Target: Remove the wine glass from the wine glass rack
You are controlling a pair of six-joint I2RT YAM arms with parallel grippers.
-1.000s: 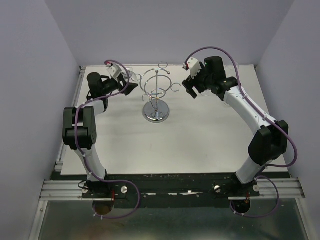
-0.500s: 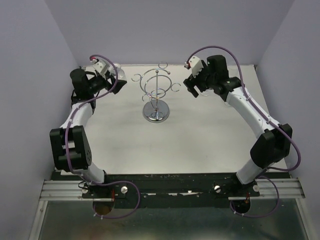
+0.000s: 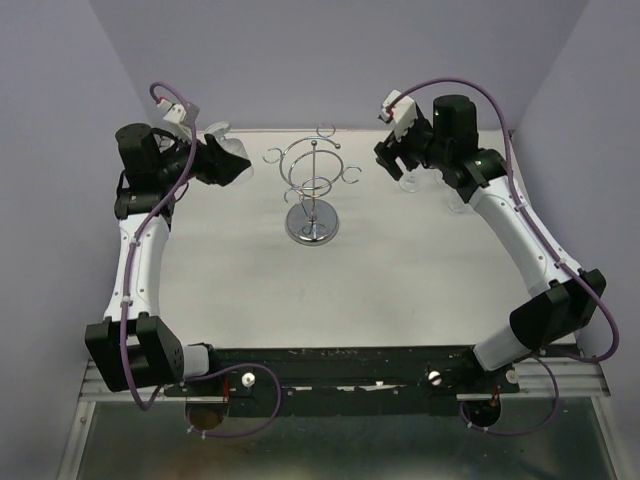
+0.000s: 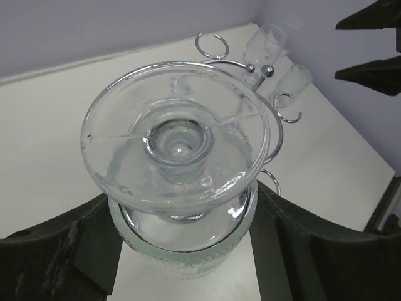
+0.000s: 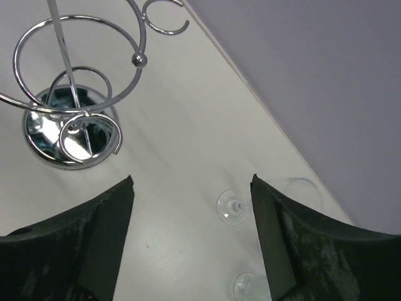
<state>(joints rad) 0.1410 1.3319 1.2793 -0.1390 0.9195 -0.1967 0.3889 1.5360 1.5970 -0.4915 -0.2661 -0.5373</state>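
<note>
The chrome wine glass rack [image 3: 313, 190] stands at the back middle of the table on its round mirror base [image 3: 312, 226], and its wire rings hold nothing. My left gripper [image 3: 226, 163] is left of the rack and apart from it, shut on a clear wine glass [image 3: 219, 134]. In the left wrist view the glass [image 4: 177, 135] fills the frame with its round foot toward the camera. Its bowl sits between the black fingers [image 4: 59, 244], and the rack's rings [image 4: 212, 45] show behind it. My right gripper [image 3: 398, 158] is open and empty right of the rack, whose base shows in the right wrist view [image 5: 67, 137].
Three more clear glasses [image 3: 410, 181] [image 3: 456, 206] stand on the table at the back right, below my right gripper; the right wrist view shows them [image 5: 232, 206] [image 5: 249, 286]. Lilac walls close the table on three sides. The back wall is close behind both grippers.
My left arm has swung left and up, carrying the wine glass away from the rack. My right gripper has risen almost straight up.
</note>
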